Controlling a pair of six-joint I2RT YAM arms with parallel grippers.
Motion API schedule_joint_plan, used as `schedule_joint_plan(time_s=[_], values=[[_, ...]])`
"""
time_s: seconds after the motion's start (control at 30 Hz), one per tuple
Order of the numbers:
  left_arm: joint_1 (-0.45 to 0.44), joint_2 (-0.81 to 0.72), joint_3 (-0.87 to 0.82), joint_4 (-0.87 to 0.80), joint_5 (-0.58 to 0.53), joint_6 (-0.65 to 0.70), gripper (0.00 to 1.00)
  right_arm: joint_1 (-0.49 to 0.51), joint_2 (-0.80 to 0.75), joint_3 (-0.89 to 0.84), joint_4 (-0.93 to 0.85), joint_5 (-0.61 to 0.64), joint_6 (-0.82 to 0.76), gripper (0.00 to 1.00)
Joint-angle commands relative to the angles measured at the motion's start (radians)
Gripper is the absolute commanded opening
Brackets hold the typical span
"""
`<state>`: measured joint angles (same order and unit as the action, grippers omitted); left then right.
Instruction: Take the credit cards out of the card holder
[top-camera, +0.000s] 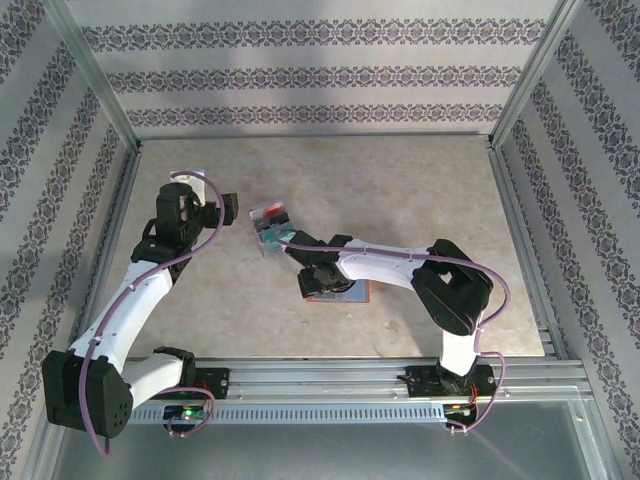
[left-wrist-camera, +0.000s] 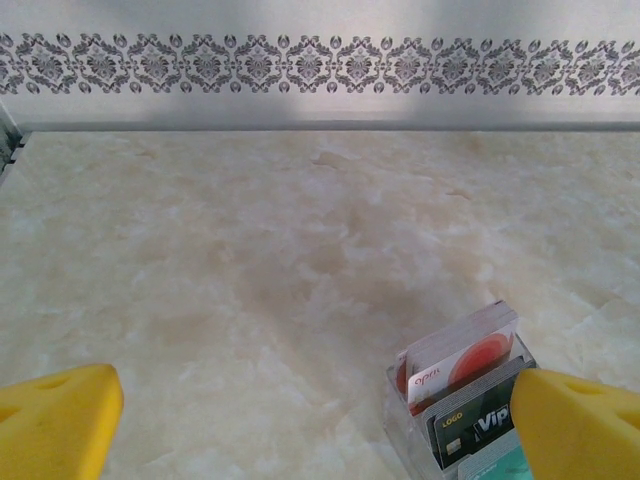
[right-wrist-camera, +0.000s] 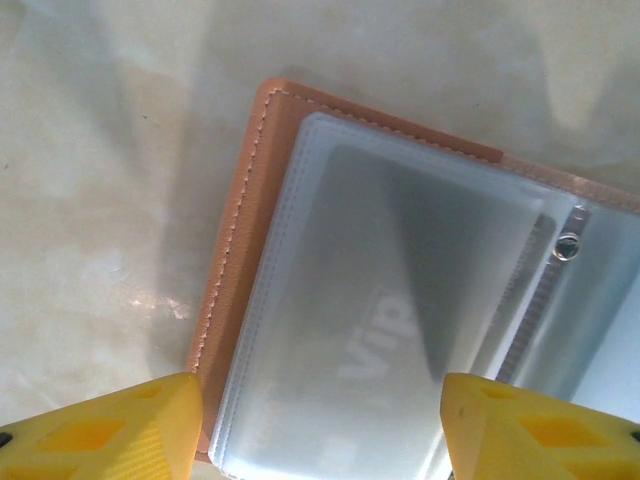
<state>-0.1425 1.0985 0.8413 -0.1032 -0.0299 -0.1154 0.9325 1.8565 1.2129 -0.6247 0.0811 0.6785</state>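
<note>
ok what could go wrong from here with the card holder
The VIP card sits inside a cloudy sleeve of the card holder, so the right gripper may pinch sleeve and card together and lift both. The left gripper is off by the card pile, not pinning the holder, which could slide.

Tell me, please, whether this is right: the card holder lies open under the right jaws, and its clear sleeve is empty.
Not quite: the right wrist view shows a VIP card inside the clear sleeve of the card holder. The rest holds.
</note>
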Motion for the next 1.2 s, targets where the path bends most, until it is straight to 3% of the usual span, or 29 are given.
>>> schedule_joint_plan(time_s=[0.0, 0.47, 0.73, 0.93, 1.17], values=[[0.006, -0.005, -0.013, 0.026, -0.022, -0.03, 0.99, 0.008, 0.017, 0.001, -0.006, 0.001, 0.013, 0.65], [0.005, -0.014, -0.017, 0.019, -0.011, -0.03, 0.99, 0.006, 0.015, -0.042, -0.004, 0.034, 0.03, 0.56], [0.005, -0.037, -0.014, 0.001, -0.015, -0.024, 0.99, 0.004, 0.027, -0.049, 0.007, 0.035, 0.03, 0.46], [0.006, -0.063, -0.009, -0.009, -0.018, -0.024, 0.99, 0.005, -0.018, -0.053, 0.005, 0.068, 0.026, 0.29], [0.005, -0.095, -0.011, -0.002, -0.015, -0.032, 0.99, 0.005, -0.084, -0.052, -0.014, 0.123, 0.012, 0.26]])
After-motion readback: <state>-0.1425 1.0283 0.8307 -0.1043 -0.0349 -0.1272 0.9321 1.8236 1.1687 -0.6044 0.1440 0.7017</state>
